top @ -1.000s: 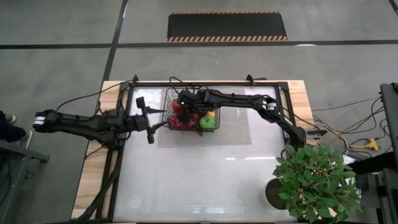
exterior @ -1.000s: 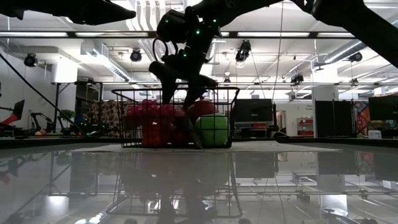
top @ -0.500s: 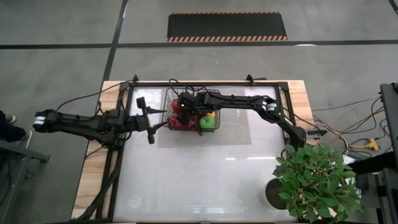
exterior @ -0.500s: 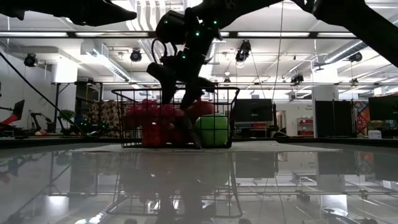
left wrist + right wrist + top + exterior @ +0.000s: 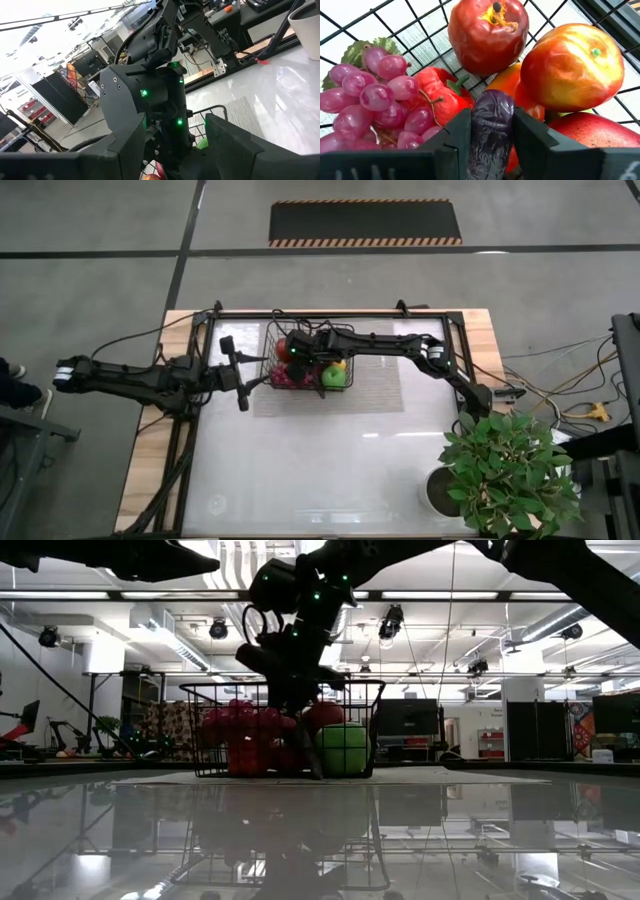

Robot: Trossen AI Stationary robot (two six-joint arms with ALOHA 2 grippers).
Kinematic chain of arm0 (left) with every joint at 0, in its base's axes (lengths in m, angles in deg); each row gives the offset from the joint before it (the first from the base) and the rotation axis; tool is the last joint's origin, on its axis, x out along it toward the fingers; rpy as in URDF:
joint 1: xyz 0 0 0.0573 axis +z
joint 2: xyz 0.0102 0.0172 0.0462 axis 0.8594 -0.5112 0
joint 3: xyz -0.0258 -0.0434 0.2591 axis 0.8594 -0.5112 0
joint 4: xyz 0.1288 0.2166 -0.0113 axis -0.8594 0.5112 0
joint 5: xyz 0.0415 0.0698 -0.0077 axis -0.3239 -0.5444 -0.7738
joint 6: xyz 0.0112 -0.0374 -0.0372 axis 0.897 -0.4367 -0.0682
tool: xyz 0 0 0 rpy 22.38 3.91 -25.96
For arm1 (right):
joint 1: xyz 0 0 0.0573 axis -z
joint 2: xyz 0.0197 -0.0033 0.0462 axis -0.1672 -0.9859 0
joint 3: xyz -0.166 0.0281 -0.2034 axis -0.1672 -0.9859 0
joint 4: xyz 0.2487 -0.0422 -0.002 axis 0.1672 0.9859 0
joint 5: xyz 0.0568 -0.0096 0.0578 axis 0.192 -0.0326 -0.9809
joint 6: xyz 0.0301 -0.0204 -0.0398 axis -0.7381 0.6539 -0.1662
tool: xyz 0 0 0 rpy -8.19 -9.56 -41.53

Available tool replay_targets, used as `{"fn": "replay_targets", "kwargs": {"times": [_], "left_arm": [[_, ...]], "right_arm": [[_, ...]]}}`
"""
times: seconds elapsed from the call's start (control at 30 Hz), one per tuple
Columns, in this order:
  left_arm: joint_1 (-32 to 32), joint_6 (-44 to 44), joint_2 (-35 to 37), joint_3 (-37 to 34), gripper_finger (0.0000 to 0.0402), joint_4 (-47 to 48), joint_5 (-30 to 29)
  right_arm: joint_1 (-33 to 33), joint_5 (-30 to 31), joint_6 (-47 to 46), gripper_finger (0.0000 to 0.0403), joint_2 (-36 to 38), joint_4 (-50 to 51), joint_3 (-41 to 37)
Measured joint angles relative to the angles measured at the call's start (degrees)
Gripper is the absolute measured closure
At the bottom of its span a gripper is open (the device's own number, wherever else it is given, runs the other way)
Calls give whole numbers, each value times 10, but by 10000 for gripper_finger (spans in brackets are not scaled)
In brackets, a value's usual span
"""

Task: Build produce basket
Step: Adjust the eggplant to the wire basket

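Note:
The black wire basket (image 5: 272, 330) stands on a grey mat at the table's far middle and holds the produce: purple grapes (image 5: 375, 100), a red apple (image 5: 487, 32), a red-yellow apple (image 5: 572, 67), a red pepper (image 5: 442, 97) and a green apple (image 5: 342, 748). My right gripper (image 5: 492, 145) reaches down into the basket and is shut on a dark eggplant (image 5: 492, 112). My left gripper (image 5: 238, 373) stands open just left of the basket, with nothing between its fingers. My right gripper pinches the eggplant's two long sides (image 5: 495, 135) between its two fingers (image 5: 455, 137). It comes from above, pointing down into the basket's left half, and the fingers lie along the eggplant. The eggplant's free end (image 5: 492, 100) points at the red pepper and apples; whether it is lifted, I cannot tell.
A leafy potted plant (image 5: 505, 470) stands at the table's near right corner. The grey mat (image 5: 375, 390) reaches right of the basket. The glossy table top (image 5: 320, 470) spreads toward the near edge. Dark frame rails (image 5: 330, 313) run along the far edge.
My right gripper has sunk a little deeper into the basket, and its fingers, spread wide a second ago, have shut on the eggplant. The basket and the other produce have stayed in place.

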Motion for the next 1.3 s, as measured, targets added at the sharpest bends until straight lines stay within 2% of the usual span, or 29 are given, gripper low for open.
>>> {"fn": "replay_targets", "kwargs": {"times": [0.33, 0.53, 0.8, 1.1, 1.3], "left_arm": [[0, 0, -1, 0, 215, -1, 0], [0, 0, -2, 0, 215, 0, 0], [0, 0, -2, 0, 215, -1, 0], [0, 0, -2, 0, 215, -2, 0], [0, 0, -3, 0, 215, -1, 0]], "right_arm": [[1, 3, 29, 288, 16, 4, 16], [0, -2, 132, 289, 18, 9, 44], [0, -15, 315, 288, 18, 9, 57], [1, -13, 272, 280, 16, -2, 40], [0, -13, 252, 229, 16, -8, 37]]}}
